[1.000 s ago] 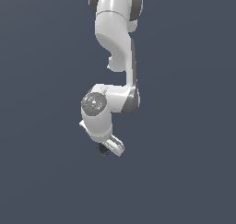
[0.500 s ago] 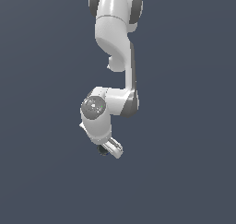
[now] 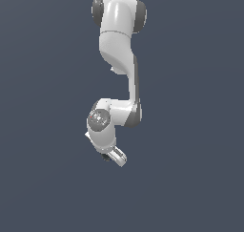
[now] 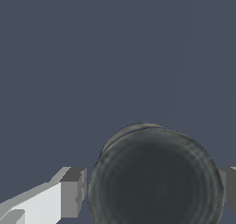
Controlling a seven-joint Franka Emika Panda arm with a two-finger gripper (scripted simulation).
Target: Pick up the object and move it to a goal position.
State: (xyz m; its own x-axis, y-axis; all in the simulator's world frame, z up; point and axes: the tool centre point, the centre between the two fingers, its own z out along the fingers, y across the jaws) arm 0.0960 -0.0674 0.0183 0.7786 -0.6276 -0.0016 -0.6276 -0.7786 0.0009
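The object, a small dark round thing with a flat top, fills the lower part of the wrist view and sits between my two fingers. One grey finger pad (image 4: pixel 73 193) stands just clear of one side of it and the other pad (image 4: pixel 229 191) shows at the frame's edge on the other side. My gripper (image 4: pixel 154 193) is open around the object. In the exterior view the white gripper (image 3: pixel 116 156) hangs below the bent arm, and the object (image 3: pixel 106 158) shows only as a dark speck at the exterior view's left of the fingers.
A plain dark blue-grey surface (image 3: pixel 190 178) lies all around. The white arm (image 3: pixel 119 45) reaches down from the top of the exterior view. Nothing else shows.
The gripper has shifted slightly downward in the exterior view. The jaws are open around the object.
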